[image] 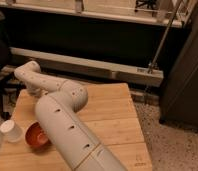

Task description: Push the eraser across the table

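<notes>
The eraser cannot be seen anywhere on the table (pixel 117 117). If it is on the wood at all, it probably lies at the far left, hidden behind the arm (pixel 62 125) or under its wrist. The gripper (pixel 33 91) is there too, low over the far left corner and just beyond the elbow, with its fingers pressed together and nothing visibly pinched between them. Whether it touches the eraser or the wood cannot be told. The thick arm runs from the near edge up the middle of the table, then bends left toward that corner. At the near left a bowl (pixel 37 135) sits just beside the arm, perhaps touching it, and a cup (pixel 11 131) stands just left of the bowl, close to the left edge. The right half of the table shows only planks. The main risk is the corner itself: with the gripper so near two edges, a push aimed left or far would likely tip the eraser off the table instead of across it. A flat eraser could also slide under the closed fingertips, or pivot away, if contact is high or off-centre. A leftward sweep might also drag the forearm through the bowl, knocking it into the cup.
</notes>
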